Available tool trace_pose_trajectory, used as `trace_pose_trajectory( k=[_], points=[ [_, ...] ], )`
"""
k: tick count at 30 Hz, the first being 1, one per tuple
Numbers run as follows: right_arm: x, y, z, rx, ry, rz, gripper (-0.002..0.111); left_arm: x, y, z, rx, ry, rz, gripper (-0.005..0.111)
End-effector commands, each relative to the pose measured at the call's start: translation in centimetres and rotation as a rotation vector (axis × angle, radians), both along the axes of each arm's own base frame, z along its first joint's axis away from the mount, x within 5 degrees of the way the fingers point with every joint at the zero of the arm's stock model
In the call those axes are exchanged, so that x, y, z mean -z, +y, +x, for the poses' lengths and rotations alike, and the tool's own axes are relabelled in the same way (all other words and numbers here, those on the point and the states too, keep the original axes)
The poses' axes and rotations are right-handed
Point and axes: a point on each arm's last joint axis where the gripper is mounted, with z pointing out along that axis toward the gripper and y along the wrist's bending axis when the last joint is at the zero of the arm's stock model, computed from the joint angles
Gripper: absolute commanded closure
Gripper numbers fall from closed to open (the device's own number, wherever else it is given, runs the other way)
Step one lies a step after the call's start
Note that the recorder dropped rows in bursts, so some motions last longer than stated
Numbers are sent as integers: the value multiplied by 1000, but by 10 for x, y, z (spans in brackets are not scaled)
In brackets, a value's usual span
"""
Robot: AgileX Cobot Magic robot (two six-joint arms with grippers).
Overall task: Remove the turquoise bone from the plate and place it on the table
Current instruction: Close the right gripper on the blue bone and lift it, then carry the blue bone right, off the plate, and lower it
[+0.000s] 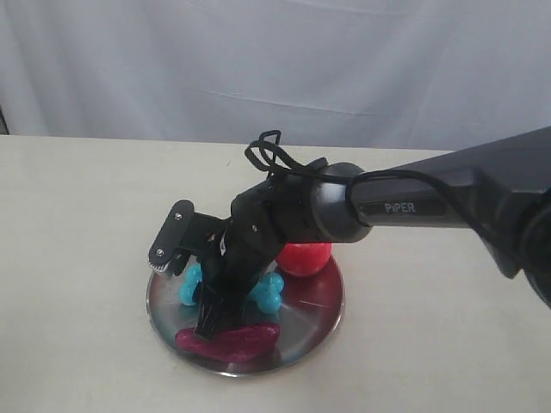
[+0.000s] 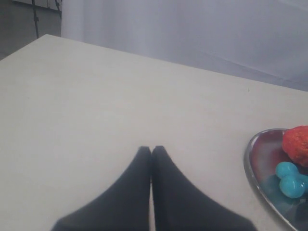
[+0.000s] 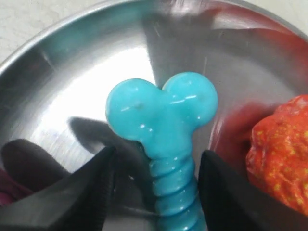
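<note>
The turquoise bone (image 3: 161, 115) lies flat in the silver plate (image 3: 72, 86). My right gripper (image 3: 158, 153) is open and straddles the bone's ribbed shaft, one finger on each side, with a gap on at least one side. In the exterior view the right gripper (image 1: 211, 323) points down into the plate (image 1: 331, 310), and the bone's knobbed ends (image 1: 267, 292) show on either side of it. My left gripper (image 2: 151, 149) is shut on nothing above the beige table (image 2: 96, 96), well away from the plate (image 2: 255, 168) and the bone (image 2: 291, 180).
A bumpy red-orange toy (image 1: 303, 256) sits on the plate's far side, close to one right finger (image 3: 226, 192). A dark purple oblong piece (image 1: 228, 342) lies at the plate's near rim. A white curtain (image 1: 275, 60) hangs behind the table.
</note>
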Motion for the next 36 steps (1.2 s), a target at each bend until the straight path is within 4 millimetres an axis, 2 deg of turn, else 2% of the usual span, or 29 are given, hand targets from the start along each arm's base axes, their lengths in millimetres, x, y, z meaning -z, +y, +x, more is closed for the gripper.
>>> trace_pose_trajectory(
  k=[1,3,7,11,14,18,25,31,34,36],
  points=[
    [2,-2,3,8,-8,2,60,0,0,0,5,-4,-5,107],
    [2,-2,3,8,-8,2,67,0,0,0,5,-4,-5,107],
    [2,-3,3,-6,-22,-12,87,0,0,0,5,-4,-5,107],
    [1,-2,4,-6,-35,-7,100,0,0,0,5,-4,-5,107],
    [-3,-2,5,-6,-48,-2,106,0,0,0,5,-4,-5,107],
    [-20,-2,4,-6,-82,11,105,0,0,0,5,-4,-5,107],
    [-75,-5,-1,-3,-196,56,105,0,0,0,5,-4,-5,107],
    [-132,-11,-18,45,-262,119,105,0,0,0,5,-4,-5,107],
    [-155,-23,-28,113,-250,151,105,0,0,0,5,-4,-5,107],
    [-169,-38,-33,202,-235,178,106,0,0,0,5,-4,-5,107]
  ],
)
